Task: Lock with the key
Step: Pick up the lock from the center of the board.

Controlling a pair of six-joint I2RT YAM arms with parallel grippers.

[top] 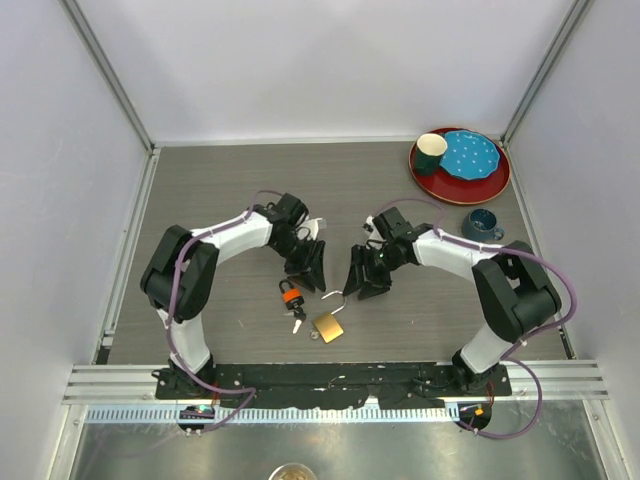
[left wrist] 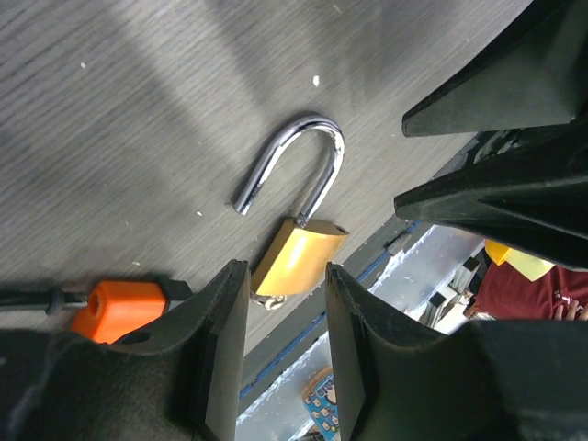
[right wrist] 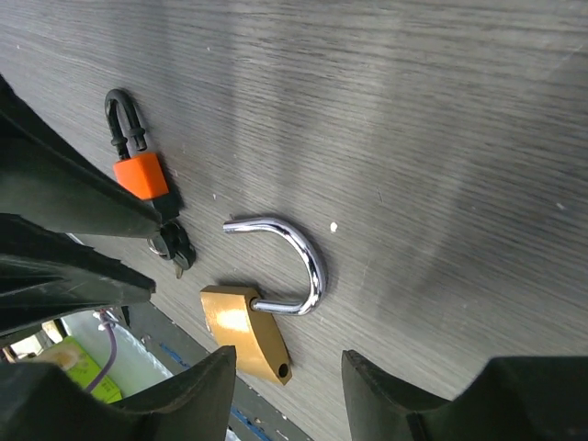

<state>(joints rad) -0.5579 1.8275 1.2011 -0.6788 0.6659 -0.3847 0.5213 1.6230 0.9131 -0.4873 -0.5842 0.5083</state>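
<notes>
A brass padlock (top: 328, 327) lies on the grey table with its steel shackle (right wrist: 294, 248) swung open. Its body also shows in the left wrist view (left wrist: 299, 257) and in the right wrist view (right wrist: 243, 331). A small orange padlock with a black shackle lies just left of it, with the keys (right wrist: 175, 246) on its ring. My left gripper (top: 310, 268) is open and empty above the two padlocks. My right gripper (top: 362, 275) is open and empty just right of the shackle. Neither touches the lock or keys.
A red plate (top: 432, 180) at the back right carries a blue plate (top: 472, 155) and a dark green cup (top: 431, 152). A dark blue cup (top: 480, 224) stands near the right arm. White walls enclose the table. The metal rail (top: 330, 378) runs along the near edge.
</notes>
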